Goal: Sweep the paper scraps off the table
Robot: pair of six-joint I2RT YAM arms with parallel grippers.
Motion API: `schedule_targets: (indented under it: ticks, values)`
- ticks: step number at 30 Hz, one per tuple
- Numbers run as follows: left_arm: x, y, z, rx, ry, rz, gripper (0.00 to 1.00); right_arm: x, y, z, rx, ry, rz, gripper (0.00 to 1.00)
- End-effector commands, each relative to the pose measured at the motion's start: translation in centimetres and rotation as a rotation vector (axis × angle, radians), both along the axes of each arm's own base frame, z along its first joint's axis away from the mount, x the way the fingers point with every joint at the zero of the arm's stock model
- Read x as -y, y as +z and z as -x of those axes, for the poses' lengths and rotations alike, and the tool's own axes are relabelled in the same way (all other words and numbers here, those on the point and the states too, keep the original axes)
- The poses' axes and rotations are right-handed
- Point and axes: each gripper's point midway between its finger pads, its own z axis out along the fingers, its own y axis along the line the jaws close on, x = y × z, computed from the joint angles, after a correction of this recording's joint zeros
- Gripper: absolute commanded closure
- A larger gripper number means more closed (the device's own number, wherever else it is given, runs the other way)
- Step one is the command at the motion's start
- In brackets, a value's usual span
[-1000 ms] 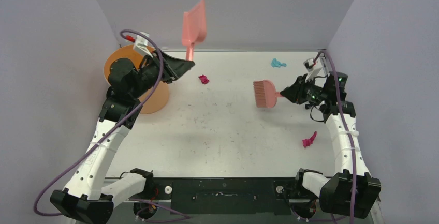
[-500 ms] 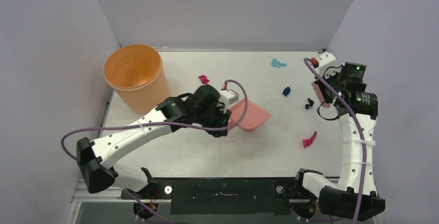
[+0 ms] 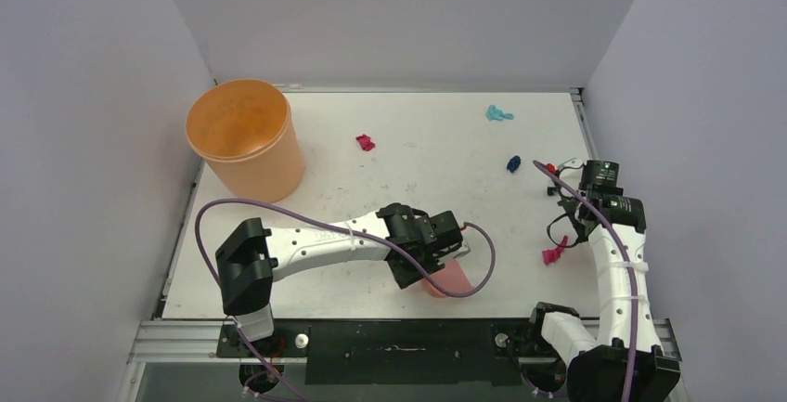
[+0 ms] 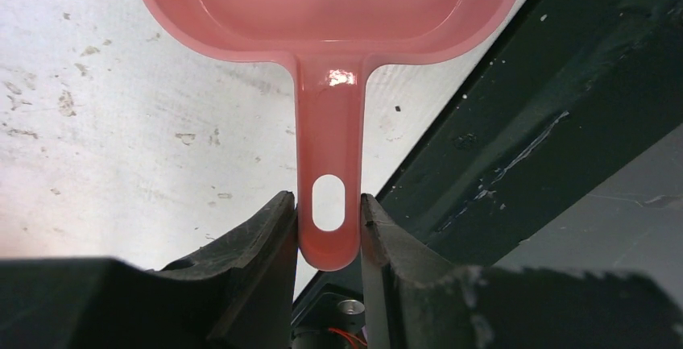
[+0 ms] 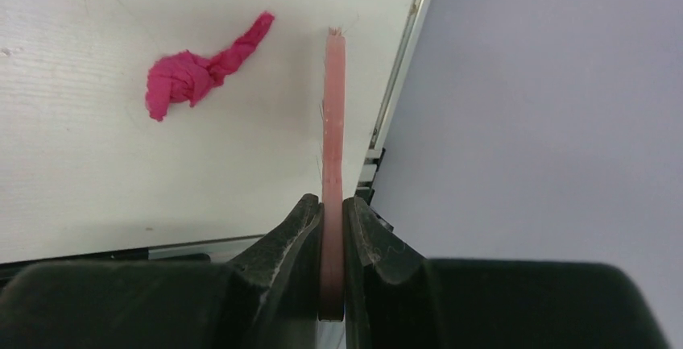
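Left tool (image 4: 328, 204) clamps the pink dustpan (image 4: 326, 10) by its handle, right tool (image 5: 332, 204) the pink brush (image 5: 333, 107), beside it a magenta paper scrap (image 5: 193, 75), probably light, soft, best swept

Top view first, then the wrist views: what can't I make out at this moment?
Dustpan, top view: the left arm covers part of it. In the left wrist view its front lip is cut off by the top edge, so any contents there are unseen.
Brush, right wrist view: seen edge-on, so only a few of its bristles are visible. In the top view it is hidden under the right arm.
Right claw: only partly visible in the top view.
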Motion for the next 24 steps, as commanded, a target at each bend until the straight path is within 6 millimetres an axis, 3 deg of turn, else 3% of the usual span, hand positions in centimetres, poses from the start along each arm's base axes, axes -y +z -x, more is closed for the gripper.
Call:
schedule_targets:
  ticks: [1, 10, 17, 20, 24]
  values:
    - [0.2, 1.9, -1.0, 0.077, -0.022, 0.018, 1.0, -0.9, 0.9, -2.7, 0.136, -0.002, -0.064, 0.95]
    - [0.7, 1.9, 0.4, 0.019, -0.06, 0.054, 1.0, -7.9, -0.8, -4.1, 0.049, 0.2, -0.404, 0.95]
    - [2.6, 1.4, 1.4, -0.013, -0.097, 0.055, 1.0, -14.1, 1.5, -5.2, 0.041, 0.365, -0.595, 0.95]
    - [3.8, 1.1, 1.4, -0.014, -0.097, 0.072, 1.0, -15.1, 2.6, -6.0, 0.065, 0.364, -0.623, 0.95]
    - [5.4, 0.7, 1.2, -0.015, -0.096, 0.104, 1.0, -17.4, 4.3, -5.6, 0.041, 0.415, -0.751, 0.95]
